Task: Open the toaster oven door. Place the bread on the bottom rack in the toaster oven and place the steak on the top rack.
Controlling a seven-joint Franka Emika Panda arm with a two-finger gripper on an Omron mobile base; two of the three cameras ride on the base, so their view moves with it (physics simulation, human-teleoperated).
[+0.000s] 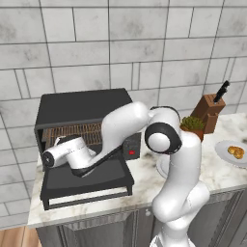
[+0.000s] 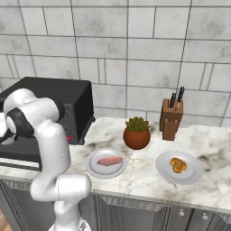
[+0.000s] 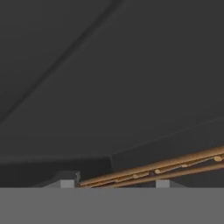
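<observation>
The boxy matte-black toaster oven (image 1: 82, 108) stood on the pale marble counter (image 1: 144, 178) with its flat black door (image 1: 87, 182) folded down and open, and the white arm's hand reached into the left of the cavity at a copper-brown wire rack (image 3: 175, 168); how wide the jaws stood could not be told. The small lumpy golden-brown bread (image 2: 178, 165) lay on a white plate (image 2: 191, 176) far to the right, well apart from the oven. The pink steak (image 2: 109, 160) lay on another white plate (image 2: 92, 167) nearer the oven, before a potted plant (image 2: 136, 132) and a wooden knife block (image 2: 171, 119).

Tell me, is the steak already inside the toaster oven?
No, the steak lies on a plate on the counter, right of the toaster oven.
</observation>
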